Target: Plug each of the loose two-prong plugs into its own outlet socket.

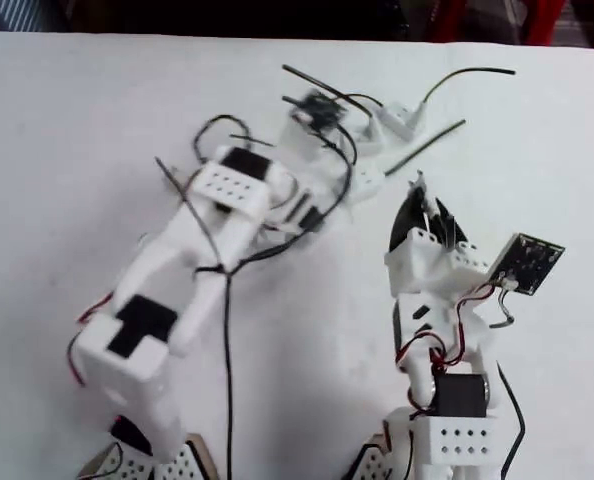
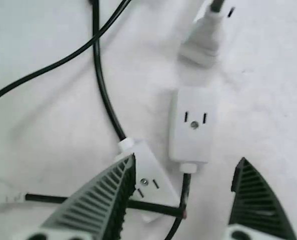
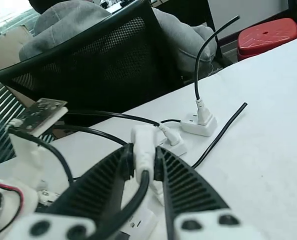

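I see the white table (image 1: 67, 140) carrying both arms. The left arm (image 1: 177, 260) stretches across it toward a tangle of black cords (image 1: 342, 170) and white sockets near the table's middle. The right arm (image 1: 442, 340) stands beside it, bent upward.

In the left wrist view, the left gripper (image 2: 186, 161) hangs over the table with its jaws spread wide, gripping nothing. Just ahead of its fingers lies an outlet socket (image 2: 191, 125), face up, its slots unfilled and a black cord leaving its near end. A second socket (image 2: 149, 181) lies just beside it, tilted and partly hidden by one finger (image 2: 103, 200), with a cord crossing its near end. Farther off sits a white corded piece (image 2: 204, 40); I think it is a plug body, but I cannot tell.

The right gripper (image 3: 143, 150) is lifted off the table and clamped tight on a white plug (image 3: 142, 136), whose black cord drops between the fingers. Beyond it on the table, a far socket (image 3: 198, 125) already has a seated plug (image 3: 202, 112) in it, its cord rising in a curve. A short loose cord (image 3: 221, 132) lies just beside that socket.
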{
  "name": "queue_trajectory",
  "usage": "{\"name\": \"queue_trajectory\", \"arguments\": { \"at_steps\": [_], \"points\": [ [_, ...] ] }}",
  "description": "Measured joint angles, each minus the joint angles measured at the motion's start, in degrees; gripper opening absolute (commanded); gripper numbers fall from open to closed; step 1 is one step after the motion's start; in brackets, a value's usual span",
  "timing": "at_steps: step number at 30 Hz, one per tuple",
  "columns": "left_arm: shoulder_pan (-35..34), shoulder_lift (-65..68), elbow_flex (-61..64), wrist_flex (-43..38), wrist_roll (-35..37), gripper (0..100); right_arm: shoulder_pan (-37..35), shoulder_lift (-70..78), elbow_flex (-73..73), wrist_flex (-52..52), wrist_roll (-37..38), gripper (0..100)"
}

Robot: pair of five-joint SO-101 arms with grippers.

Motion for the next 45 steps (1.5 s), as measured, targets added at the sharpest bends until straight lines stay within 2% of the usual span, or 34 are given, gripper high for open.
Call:
{"name": "queue_trajectory", "arguments": {
  "at_steps": [6,14,19,30,33,39,45],
  "points": [
    [2.7,9.8,-8.6,0.0,0.0,29,0.0,0.0,0.0,0.0,0.0,1.7],
    [2.9,20.0,-16.4,2.7,0.1,9,0.0,0.0,0.0,0.0,0.0,1.7],
    [2.9,20.4,-21.0,11.0,0.1,2,0.0,0.0,0.0,0.0,0.0,1.7],
    [2.9,20.4,-39.6,37.0,0.2,2,0.0,0.0,0.0,0.0,0.0,1.7],
    [2.9,20.4,-43.5,41.3,0.4,2,0.0,0.0,0.0,0.0,0.0,1.7],
    [2.9,16.5,-38.9,42.1,1.0,2,0.0,0.0,0.0,0.0,0.0,1.7],
    [2.9,4.0,-24.4,40.1,1.0,2,0.0,0.0,0.0,0.0,0.0,1.7]
  ]
}}
